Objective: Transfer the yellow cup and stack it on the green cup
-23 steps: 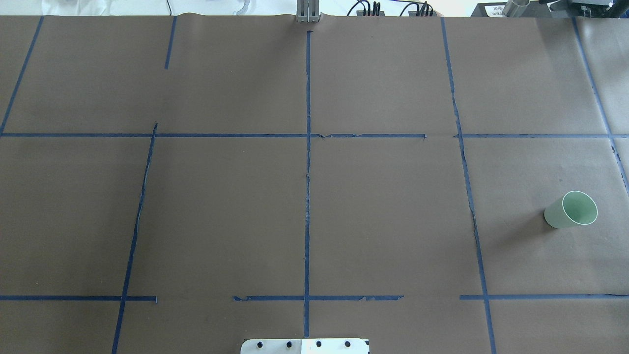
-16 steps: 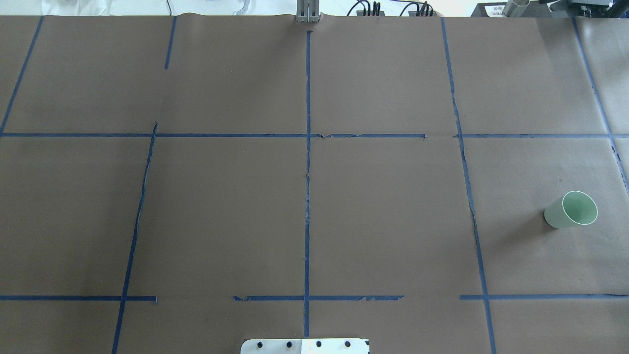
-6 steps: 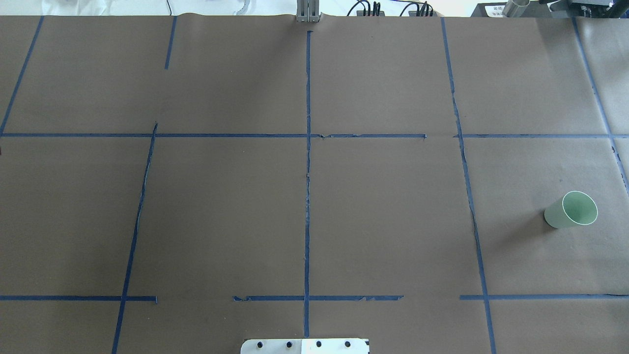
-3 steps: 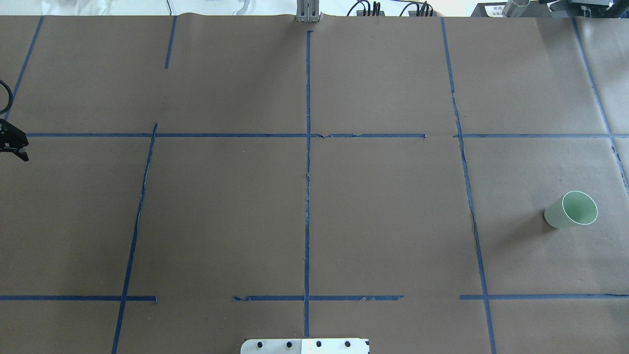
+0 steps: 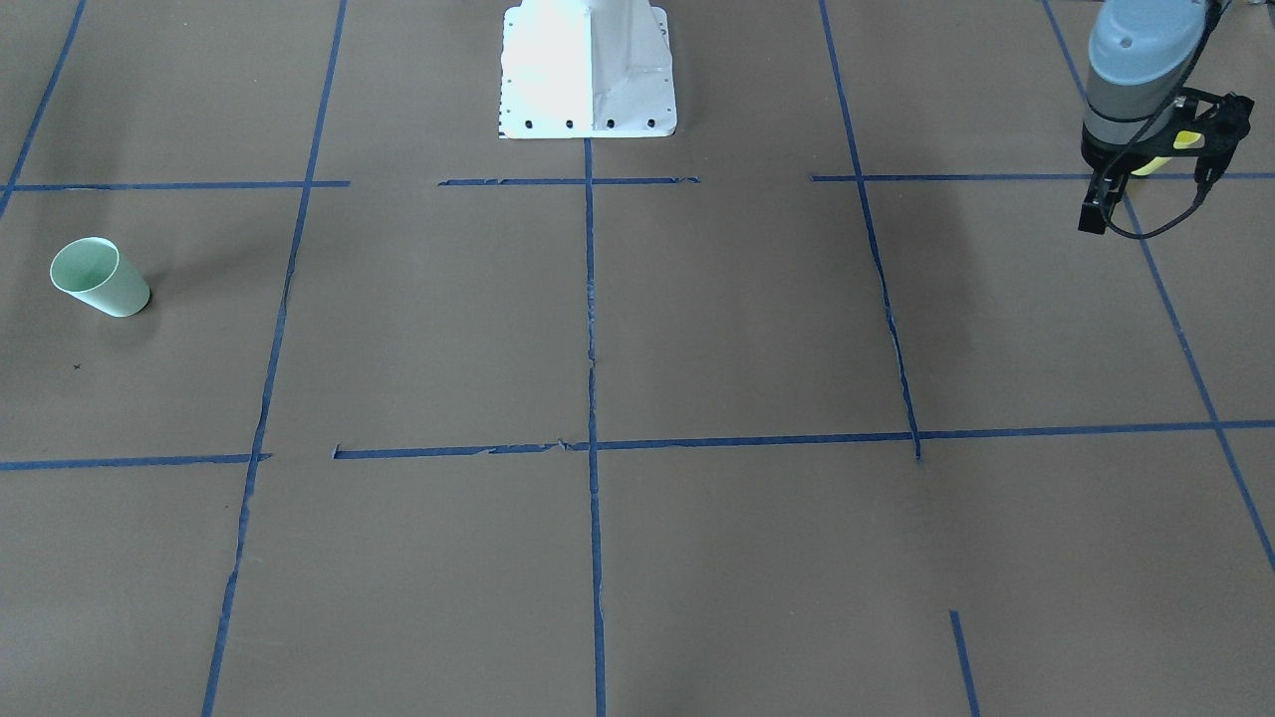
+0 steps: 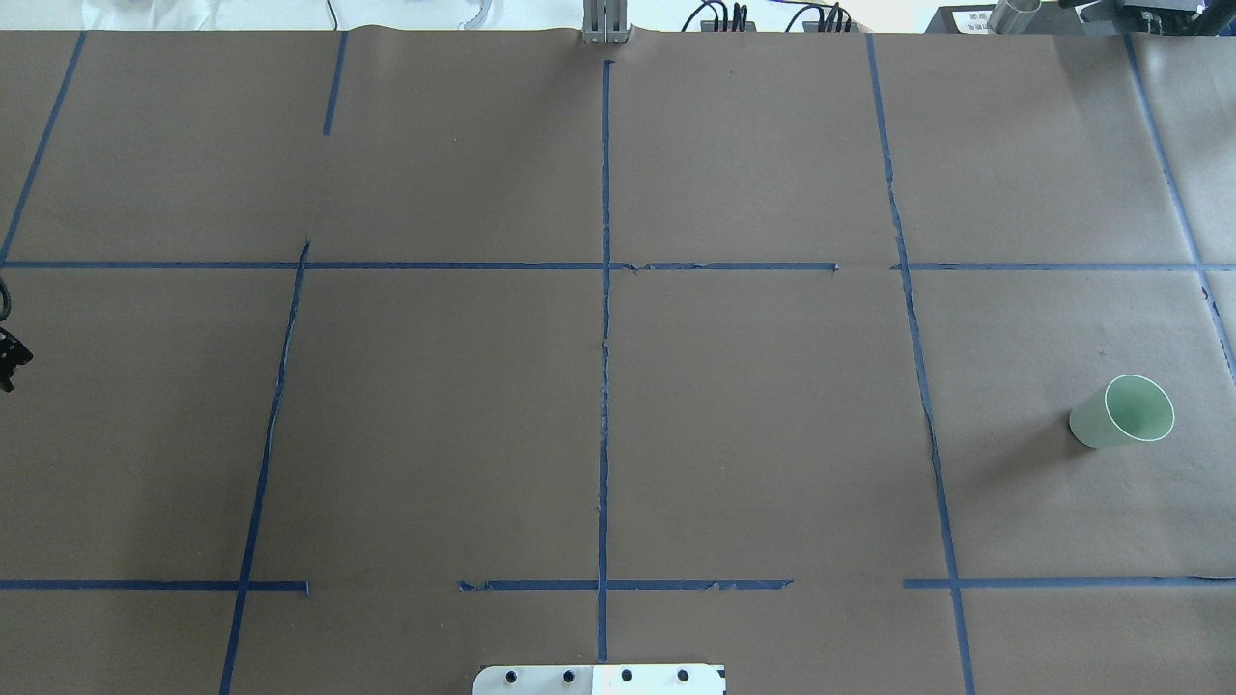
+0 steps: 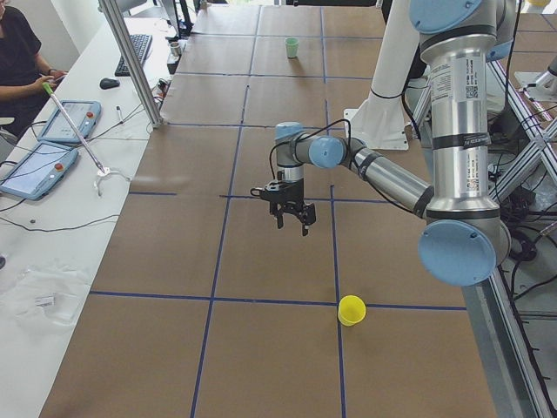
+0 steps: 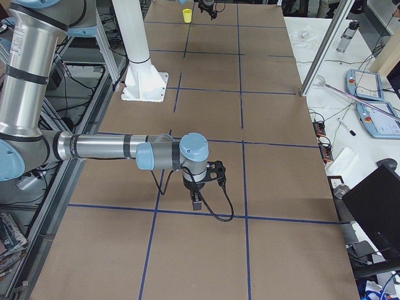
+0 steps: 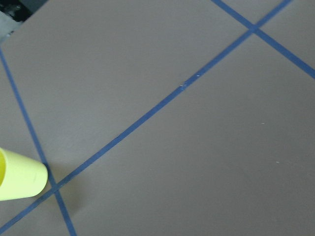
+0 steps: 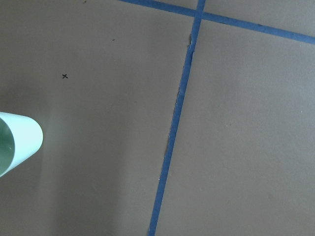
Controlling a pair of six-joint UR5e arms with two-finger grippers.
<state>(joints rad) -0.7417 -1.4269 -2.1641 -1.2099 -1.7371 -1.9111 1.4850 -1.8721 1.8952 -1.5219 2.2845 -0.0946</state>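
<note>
The yellow cup [image 7: 351, 309] stands on the table near the robot's side at the left end; it also shows in the left wrist view [image 9: 19, 174] and the exterior right view [image 8: 187, 15]. My left gripper [image 7: 292, 225] hovers open and empty above the table, apart from it. In the front-facing view the left gripper [image 5: 1210, 139] partly covers the yellow cup [image 5: 1185, 139]. The green cup [image 6: 1125, 413] stands at the right end, also seen in the front-facing view [image 5: 100, 279] and the right wrist view [image 10: 17, 142]. My right gripper [image 8: 196, 203] hangs over the table, empty; I cannot tell whether it is open or closed.
The table is brown paper with blue tape lines [image 6: 605, 319]. The white robot base [image 5: 588, 70] stands at the near middle edge. An operator, tablets and cables are on a side bench [image 7: 61, 131] beyond the far edge.
My left gripper came into the overhead view at the left edge, then moved nearer the robot and almost out of that view again. The green cup has not moved.
</note>
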